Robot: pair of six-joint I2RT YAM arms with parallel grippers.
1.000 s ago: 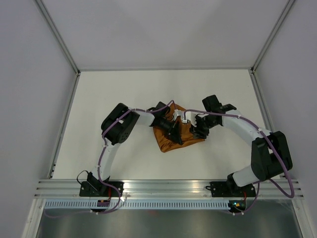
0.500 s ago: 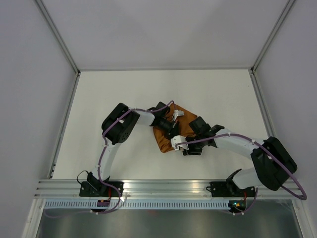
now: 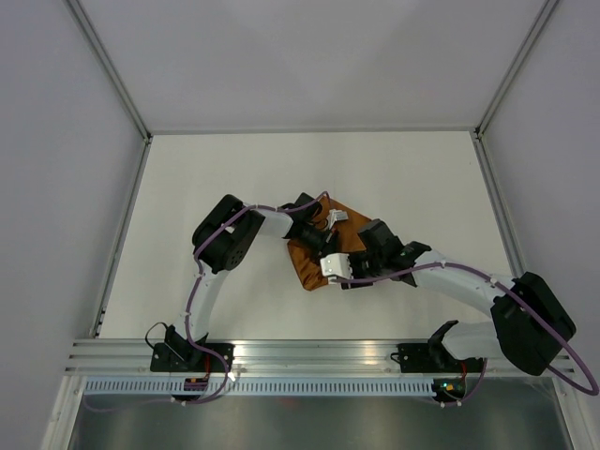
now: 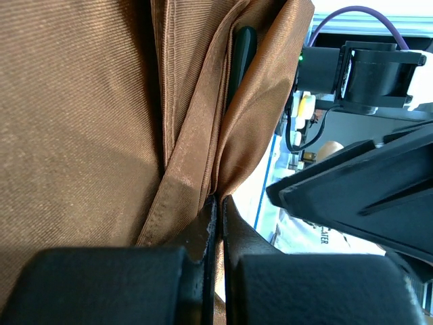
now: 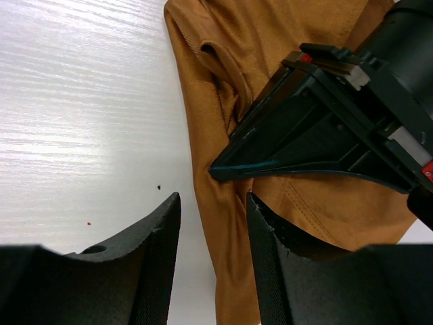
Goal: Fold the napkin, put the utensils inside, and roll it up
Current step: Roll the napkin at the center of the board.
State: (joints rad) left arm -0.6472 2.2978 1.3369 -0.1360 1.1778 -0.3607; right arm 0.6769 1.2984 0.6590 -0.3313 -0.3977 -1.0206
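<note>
The rust-orange napkin (image 3: 307,267) lies bunched in folds at the table's middle; it also shows in the left wrist view (image 4: 81,101) and the right wrist view (image 5: 223,81). My left gripper (image 3: 323,246) is shut on a raised fold of it (image 4: 216,200). A dark slim tip (image 4: 242,51), apparently the end of a utensil's handle, sits tucked in that fold; the rest is hidden. My right gripper (image 3: 330,272) is open, its jaws (image 5: 213,203) straddling the napkin's near-left edge, just below the left gripper's fingers (image 5: 304,159).
The white table (image 3: 206,187) is walled at the back and sides. A metal rail (image 3: 309,349) with both arm bases runs along the near edge. The two grippers are nearly touching over the napkin.
My right arm has swung from the napkin's right side round to its near-left edge, gripper open. The left gripper has stayed shut on the fold.
</note>
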